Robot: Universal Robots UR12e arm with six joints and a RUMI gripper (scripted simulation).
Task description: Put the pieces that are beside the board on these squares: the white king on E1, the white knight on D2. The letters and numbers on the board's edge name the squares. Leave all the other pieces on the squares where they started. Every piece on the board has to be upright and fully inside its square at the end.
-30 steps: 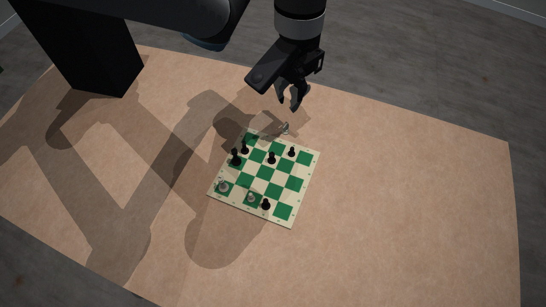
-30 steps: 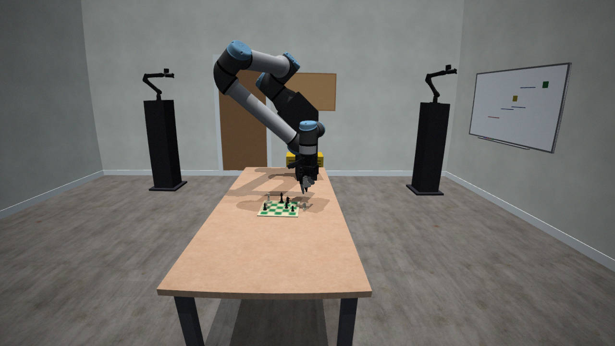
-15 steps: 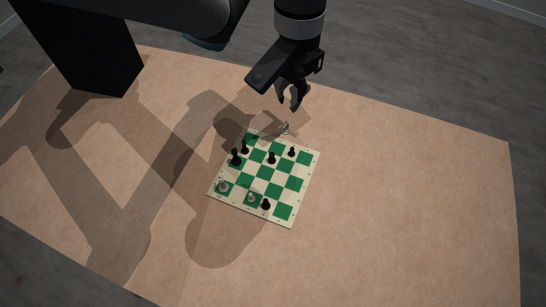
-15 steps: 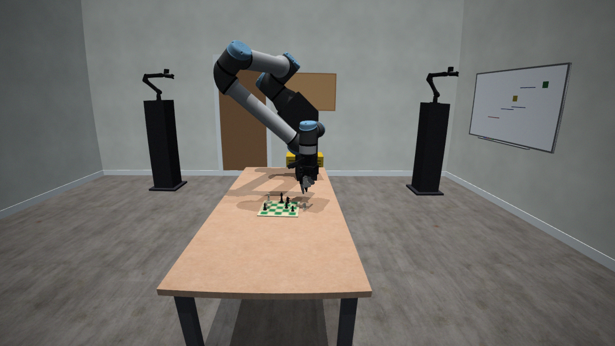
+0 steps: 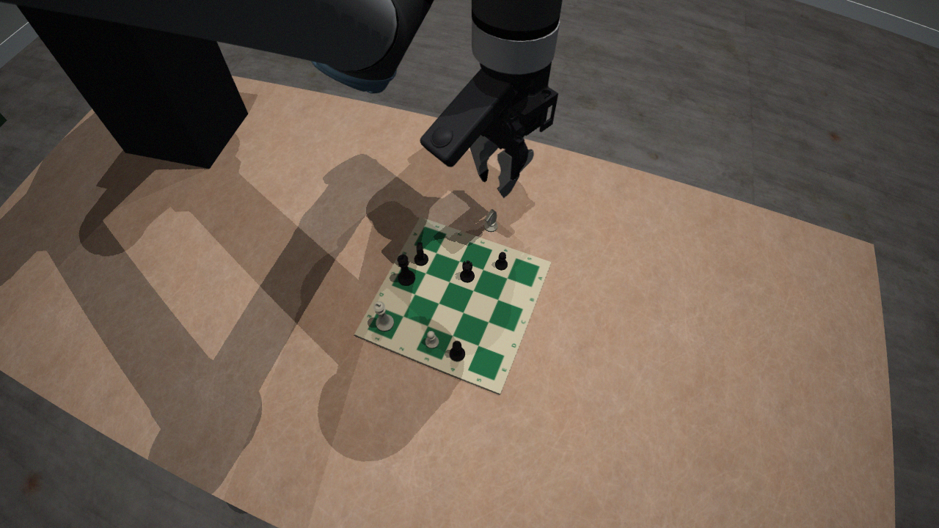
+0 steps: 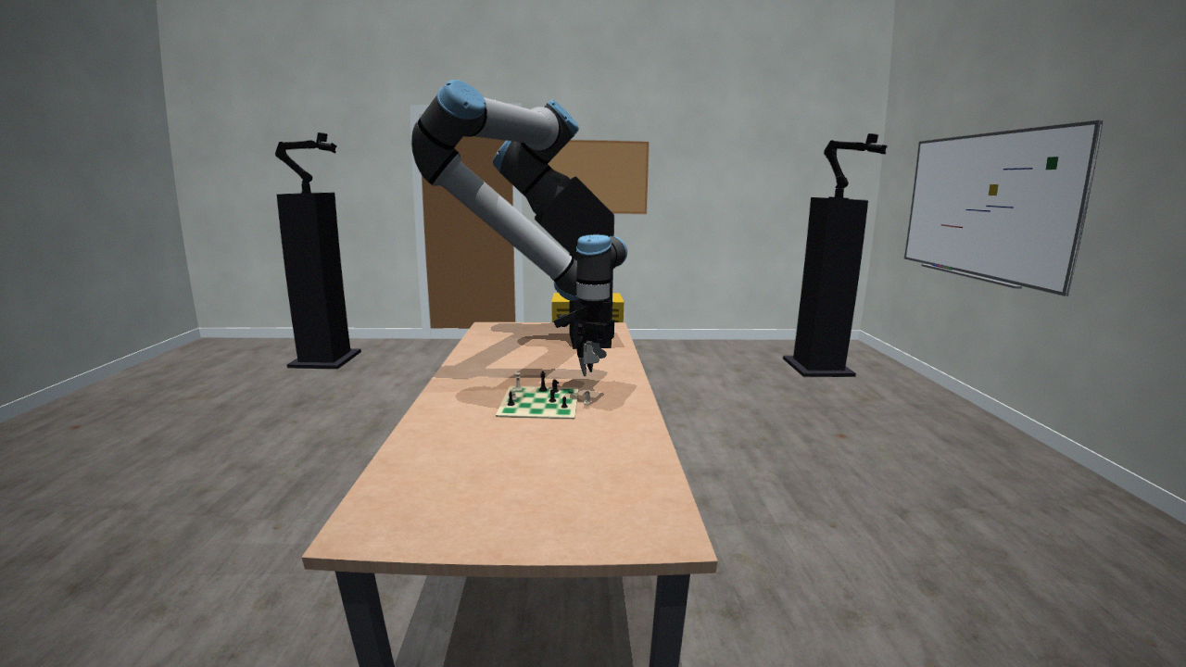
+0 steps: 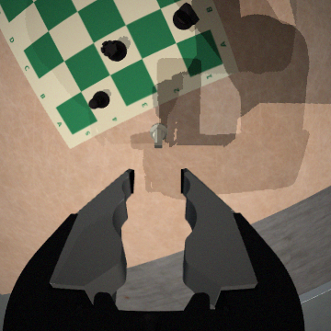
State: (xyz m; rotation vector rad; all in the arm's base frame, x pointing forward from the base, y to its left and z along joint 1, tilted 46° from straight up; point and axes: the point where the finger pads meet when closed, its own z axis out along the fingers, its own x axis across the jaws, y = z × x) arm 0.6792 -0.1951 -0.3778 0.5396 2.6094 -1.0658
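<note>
1. Beside the board (image 5: 512, 367), just off its edge nearest the arm, the white knight (image 5: 490, 221) stands upright on the table (image 5: 656, 328) — close to the rim but not on any square; from the wrist view it sits just past the numbered border, near the 3 and 4 marks (image 7: 157, 133).
2. Above the board's near edge and well over the knight hangs the gripper (image 5: 502, 171); its jaws are drawn in to a narrow gap with nothing between them — bare table shows between the fingertips.
3. On the board's corner square farthest from the knight, by the letter E, stands the white king (image 5: 381, 317); upright, inside a green square.
4. Along the same far edge of the board stand a white pawn (image 5: 430, 339) and a black pawn (image 5: 456, 352), side by side.
5. Across the board's half nearer the knight stand four black pieces, among them a tall one (image 5: 405, 270) and a pawn (image 5: 501, 261); all upright.
</note>
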